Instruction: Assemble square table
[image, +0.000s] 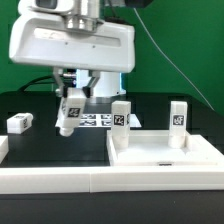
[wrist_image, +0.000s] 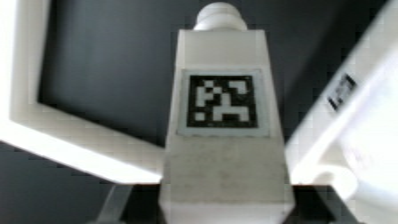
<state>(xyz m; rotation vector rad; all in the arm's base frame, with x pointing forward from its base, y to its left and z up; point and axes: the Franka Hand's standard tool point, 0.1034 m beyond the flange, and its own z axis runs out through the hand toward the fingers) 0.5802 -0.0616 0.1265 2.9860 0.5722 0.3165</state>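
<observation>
My gripper (image: 68, 103) is shut on a white table leg (image: 67, 114), which hangs tilted a little above the black table, left of the square top in the exterior view. In the wrist view the leg (wrist_image: 222, 110) runs out from between the dark fingers (wrist_image: 135, 203), showing its tag and rounded tip. The white square top (image: 165, 152) lies at the exterior view's right. On its far edge two legs stand upright, one (image: 121, 115) at the left corner and one (image: 178, 116) at the right. Another leg (image: 19, 123) lies loose on the table at the far left.
The marker board (image: 97, 120) lies flat behind the held leg, near the arm's base. A long white rail (image: 50, 181) edges the black surface at the front. A white edge (wrist_image: 45, 125) and a white tagged part (wrist_image: 349, 110) flank the leg in the wrist view.
</observation>
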